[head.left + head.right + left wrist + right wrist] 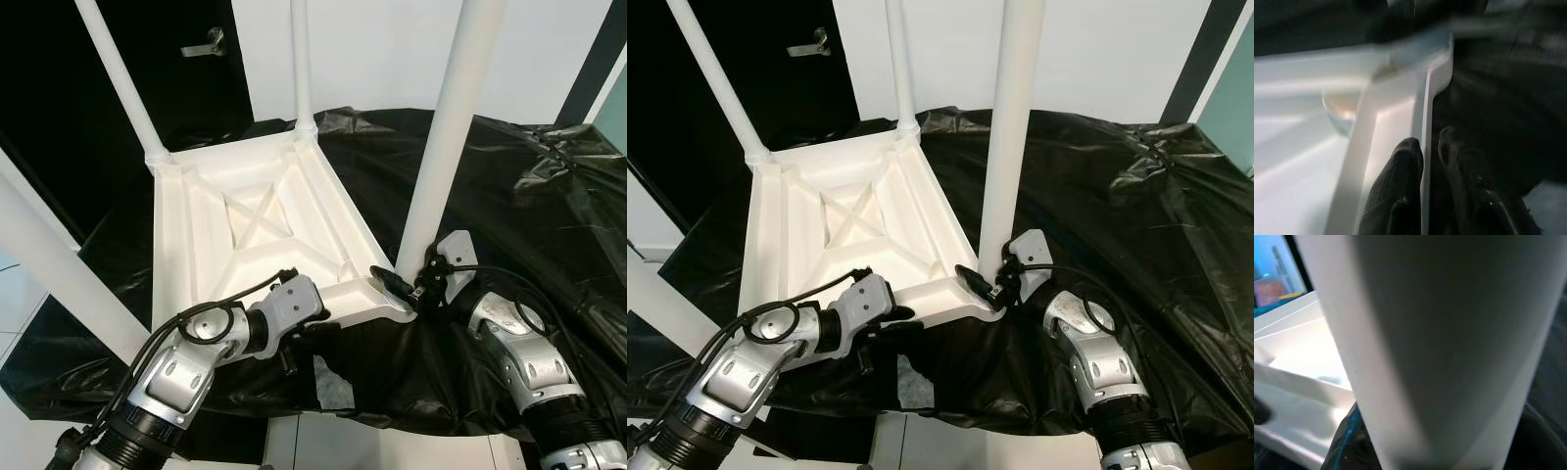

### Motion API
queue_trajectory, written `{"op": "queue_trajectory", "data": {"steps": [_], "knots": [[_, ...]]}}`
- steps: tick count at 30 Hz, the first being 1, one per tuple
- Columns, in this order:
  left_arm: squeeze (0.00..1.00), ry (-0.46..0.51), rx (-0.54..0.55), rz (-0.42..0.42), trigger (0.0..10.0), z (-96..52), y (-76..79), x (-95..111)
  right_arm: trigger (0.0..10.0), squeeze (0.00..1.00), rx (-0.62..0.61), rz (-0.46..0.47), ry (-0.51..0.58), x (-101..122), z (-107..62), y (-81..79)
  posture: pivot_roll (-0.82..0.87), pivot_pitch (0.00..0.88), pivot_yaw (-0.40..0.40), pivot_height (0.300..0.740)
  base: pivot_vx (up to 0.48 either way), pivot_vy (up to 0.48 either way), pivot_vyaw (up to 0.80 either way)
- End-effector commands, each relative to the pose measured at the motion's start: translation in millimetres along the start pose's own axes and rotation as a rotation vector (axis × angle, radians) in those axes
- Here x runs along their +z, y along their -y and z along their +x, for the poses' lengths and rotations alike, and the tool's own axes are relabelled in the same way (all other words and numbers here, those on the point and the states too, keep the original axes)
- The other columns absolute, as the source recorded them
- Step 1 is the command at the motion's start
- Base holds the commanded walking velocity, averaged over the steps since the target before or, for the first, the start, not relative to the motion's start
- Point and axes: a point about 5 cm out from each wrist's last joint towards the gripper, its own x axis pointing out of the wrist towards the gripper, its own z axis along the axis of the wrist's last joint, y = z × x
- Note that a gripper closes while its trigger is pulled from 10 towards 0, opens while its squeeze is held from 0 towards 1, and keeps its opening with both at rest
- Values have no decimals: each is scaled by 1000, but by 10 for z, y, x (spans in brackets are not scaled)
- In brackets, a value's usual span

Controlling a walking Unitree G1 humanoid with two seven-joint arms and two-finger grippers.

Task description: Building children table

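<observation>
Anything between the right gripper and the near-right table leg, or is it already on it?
Nothing visible in the way. The right gripper is already at the base of the near-right leg, where it meets the corner of the upturned white tabletop. The left gripper is open at the tabletop's near rim.

My two arms are built of silver, rounded metal segments with ribbed black collars between them, and looped black cables run along the outside of each forearm. My left hand [312, 331] sits behind a pale grey, boxy wrist housing, and its two long fingers [1398, 191] are black, with a worn, matte surface. My right hand [404, 288] has a white angular plate at the wrist, black cables plugged in beside it, and a small whitish mark near the base of the fingers.
</observation>
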Motion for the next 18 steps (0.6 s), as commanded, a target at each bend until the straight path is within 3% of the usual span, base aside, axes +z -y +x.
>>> {"op": "queue_trajectory", "data": {"steps": [1,4,6,9,15,16,18], "knots": [[0,54,16,-34,10000,-101,-28,61,0,0,-38,0,-31,-47,9,-77,17,0,23,740,0,0,0],[0,116,122,-63,10000,-170,-104,95,0,0,-152,18,-46,-71,8,-158,20,0,18,740,0,0,0],[0,116,122,-63,10000,-170,-104,95,0,0,-152,18,-46,-71,8,-158,20,0,18,740,0,0,0],[0,123,210,-97,10000,-164,-145,54,0,0,-299,62,-50,-77,44,-273,24,0,16,740,0,0,0],[0,130,239,-150,10000,-84,-73,33,0,0,-518,112,-49,-41,95,-374,31,0,10,740,0,0,0],[0,128,255,-161,10000,-69,-67,26,6549,0,-593,120,-52,-34,84,-381,31,0,10,740,0,0,0],[0,128,255,-161,10000,-69,-67,26,6549,0,-593,120,-52,-34,84,-381,31,0,10,740,0,0,0]]}}
